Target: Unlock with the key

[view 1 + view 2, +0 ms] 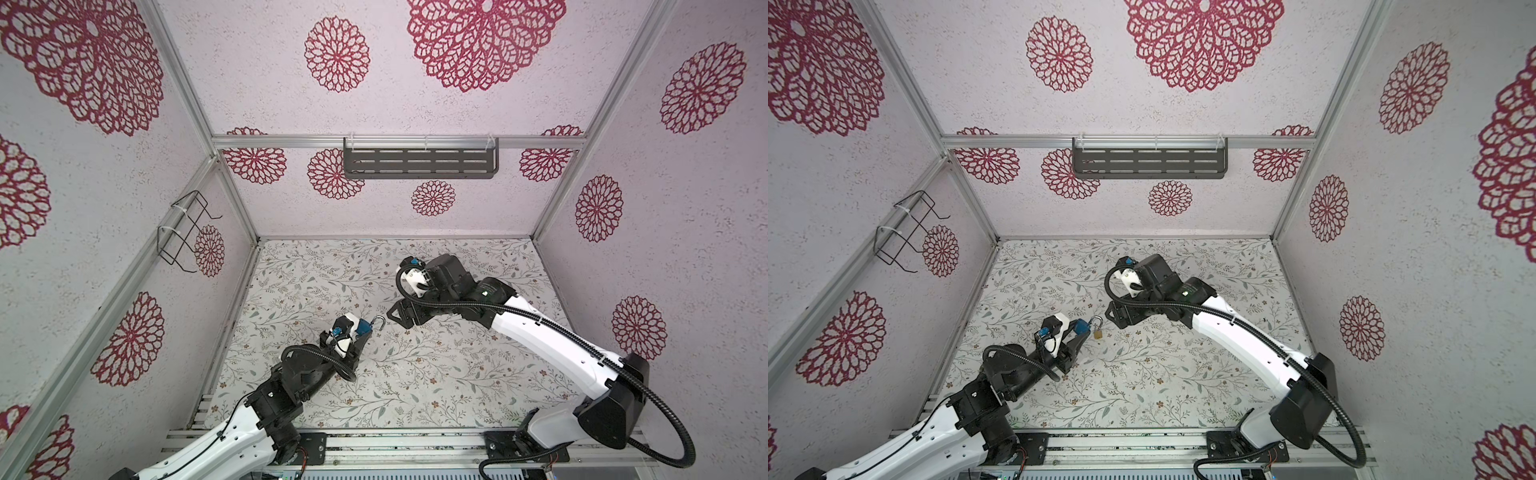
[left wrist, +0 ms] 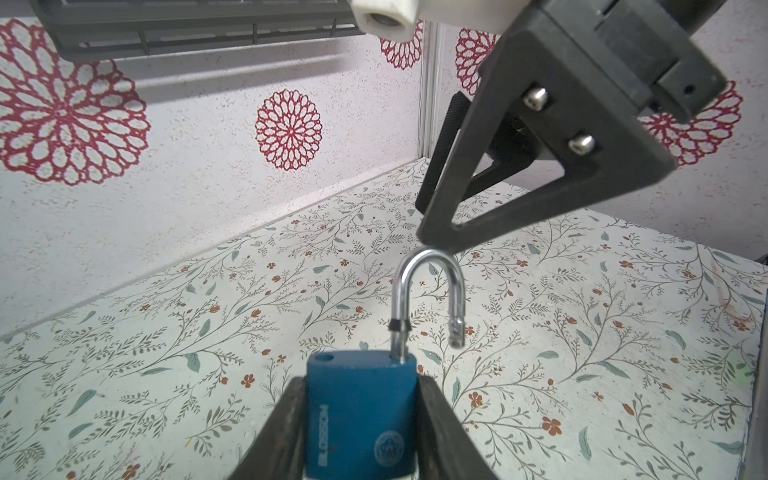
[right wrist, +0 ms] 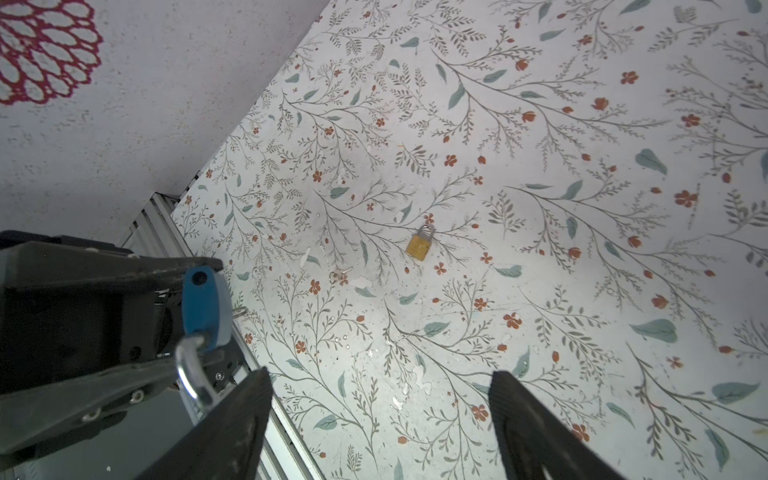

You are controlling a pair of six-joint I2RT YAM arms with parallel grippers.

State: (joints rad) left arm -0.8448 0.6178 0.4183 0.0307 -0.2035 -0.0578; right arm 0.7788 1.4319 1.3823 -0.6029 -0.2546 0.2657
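My left gripper [image 2: 361, 386] is shut on a blue padlock [image 2: 361, 415] and holds it above the table; the lock also shows in both top views [image 1: 362, 327] [image 1: 1082, 327]. Its steel shackle [image 2: 428, 266] stands raised, with one end free of the body. The lock's keyhole end is hidden between the fingers. My right gripper [image 3: 380, 376] is open and empty, just beyond the shackle's top [image 1: 395, 316]. One of its fingers [image 2: 436, 232] almost touches the shackle. What looks like a small key on a ring [image 3: 340, 274] lies on the table.
A small brass padlock [image 3: 419, 245] lies shut on the floral table [image 1: 1183, 374], just past the blue lock [image 1: 1098, 333]. A dark slotted shelf [image 1: 419, 162] hangs on the back wall and a wire holder [image 1: 185, 232] on the left wall.
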